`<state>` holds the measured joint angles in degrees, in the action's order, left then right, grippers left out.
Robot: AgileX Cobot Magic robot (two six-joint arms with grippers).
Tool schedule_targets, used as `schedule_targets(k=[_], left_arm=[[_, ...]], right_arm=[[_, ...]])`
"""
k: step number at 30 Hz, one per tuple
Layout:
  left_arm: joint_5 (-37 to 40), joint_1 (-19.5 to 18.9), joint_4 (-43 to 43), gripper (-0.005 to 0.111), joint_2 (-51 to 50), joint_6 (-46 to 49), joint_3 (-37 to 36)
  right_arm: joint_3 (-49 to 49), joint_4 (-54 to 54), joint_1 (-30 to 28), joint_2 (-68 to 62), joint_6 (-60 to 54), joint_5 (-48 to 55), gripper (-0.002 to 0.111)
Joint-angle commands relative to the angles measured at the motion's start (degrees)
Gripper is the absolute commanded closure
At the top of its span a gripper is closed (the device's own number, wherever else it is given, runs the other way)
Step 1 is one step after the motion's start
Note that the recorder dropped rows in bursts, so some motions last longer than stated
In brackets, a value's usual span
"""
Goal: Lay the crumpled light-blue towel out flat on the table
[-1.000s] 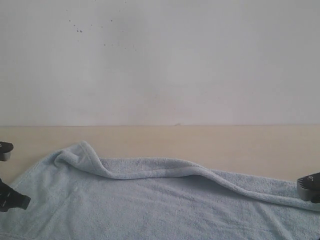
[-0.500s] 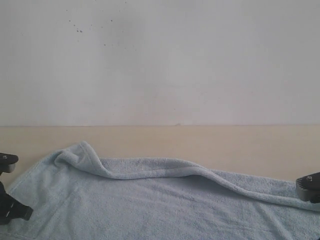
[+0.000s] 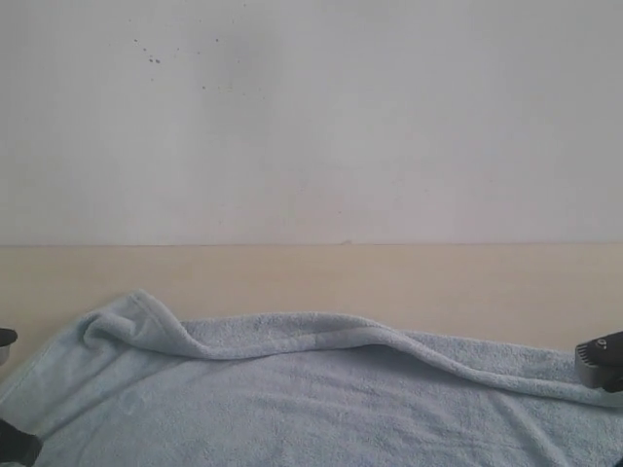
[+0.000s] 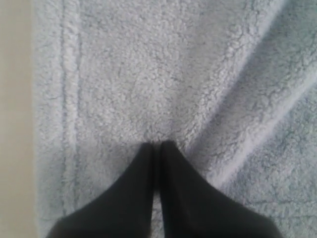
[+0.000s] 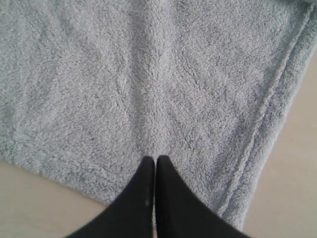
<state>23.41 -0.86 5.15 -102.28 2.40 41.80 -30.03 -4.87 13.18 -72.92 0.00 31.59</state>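
Towel drawn outward by the closed left gripper.
Nearest, the black left gripper (image 4: 157,144) and black right gripper (image 5: 155,157) are clamped tight, only the left one pinching the pale light-blue fluffy terry towel (image 3: 311,409). The left one has slid toward 8 o'clock, dragging the long fold ridge (image 3: 292,336) lower and flatter, though one fold remains. The towel lies on the wide cream matte table (image 3: 389,277), which extends toward 12 o'clock.

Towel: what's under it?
The towel lies on the table, whose bare top shows behind it and past its edges. What is beneath the cloth, including under the raised fold, is covered and cannot be seen.
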Motion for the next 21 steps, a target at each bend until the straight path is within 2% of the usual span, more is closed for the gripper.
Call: schedule_targets(k=[1, 6, 12, 15, 21], left_arm=[[15.3, -0.1, 1.1, 0.102, 0.9, -2.0, -5.8], [17.3, 0.0, 2.4, 0.102, 6.4, -5.6, -9.1], [17.8, 0.0, 4.9, 0.102, 15.1, -9.1, -9.5], [16.4, 0.0, 5.4, 0.102, 20.7, -9.9, -9.0], [9.4, 0.0, 12.7, 0.102, 30.5, -13.9, -5.1]], right_arm=[[-0.3, 1.0, 0.0, 0.4, 0.0, -0.1, 0.108], [-0.5, 2.8, 0.0, 0.5, -0.5, -0.2, 0.108], [-0.8, 2.9, 0.0, 3.5, -0.8, 0.0, 0.108], [-0.8, 2.9, 0.0, 5.1, -0.8, 0.0, 0.108], [-0.8, 3.4, 0.0, 5.3, -1.0, -0.1, 0.108]])
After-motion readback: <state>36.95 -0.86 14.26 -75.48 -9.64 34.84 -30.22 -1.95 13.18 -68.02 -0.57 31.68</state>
